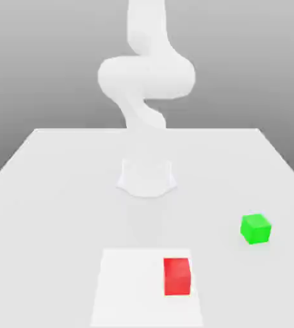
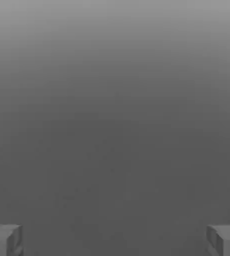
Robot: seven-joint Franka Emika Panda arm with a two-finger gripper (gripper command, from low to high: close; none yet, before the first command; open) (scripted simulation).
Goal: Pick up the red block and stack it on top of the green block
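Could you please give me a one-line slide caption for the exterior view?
Panda arm raised behind a white table; red block and green block sit apart.

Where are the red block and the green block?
red block (image 1: 177,277), exterior view, middle of its face turned to the camera.
green block (image 1: 256,229), exterior view, middle of the block.

arm (image 1: 146,77) cut off above, fingers (image 2: 4,240) cropped

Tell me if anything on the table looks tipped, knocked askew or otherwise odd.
Nothing stands out. The red block and green block both sit flat on the table, apart from each other, neither stacked. The fingers are spread open, holding nothing.
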